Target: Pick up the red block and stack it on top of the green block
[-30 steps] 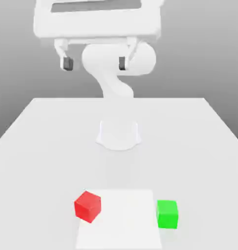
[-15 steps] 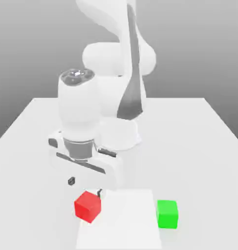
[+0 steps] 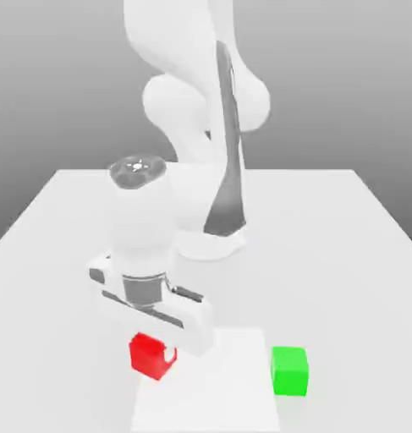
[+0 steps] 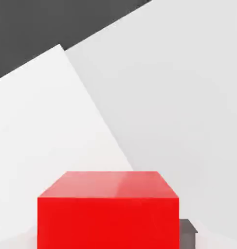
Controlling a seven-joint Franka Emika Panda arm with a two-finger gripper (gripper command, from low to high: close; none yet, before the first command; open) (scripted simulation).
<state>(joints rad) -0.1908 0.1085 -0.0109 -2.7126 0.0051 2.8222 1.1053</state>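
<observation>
Exterior view, around seven o'clock: the pincer (image 3: 152, 348) points down at the red block (image 3: 150, 357), its body tucked close above it, though I can't tell whether it is spread or pinching the block. The green block (image 3: 289, 371) sits on the counter (image 3: 327, 279) near five o'clock, well apart from the red one, with the pale square (image 3: 211, 389) between them. In the hand view, the red block's near face sits at six o'clock, with a small dark piece (image 4: 187, 234) just beside it.
</observation>
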